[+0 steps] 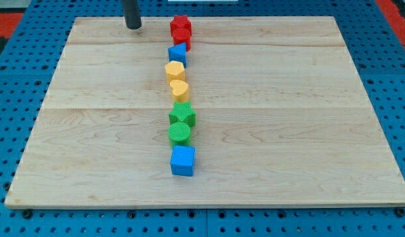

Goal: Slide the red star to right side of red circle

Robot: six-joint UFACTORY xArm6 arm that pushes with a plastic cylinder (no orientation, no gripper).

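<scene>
My tip [134,27] rests on the counter [288,131] near the view's top edge, well to the view's left of the column of blocks and touching none of them. There are no fingers on this rod, so nothing opens, closes or holds anything.

Nearest to it are two red blocks, pressed together at the head of the column. The upper one I take for the red star [180,24], the lower for the red circle [183,36], though their outlines merge and I cannot be certain. Below them run a blue triangle-like block [177,53], a straight-edged yellow block, a yellow heart, a green star [182,115], a green circle [180,133] and a blue cube [183,160].

I judge this the approach step: no push has begun. Next I'd bring my tip around above the star and drive it out to the view's right, then down beside the circle. The star shows no clear long axis or heading from here.
</scene>
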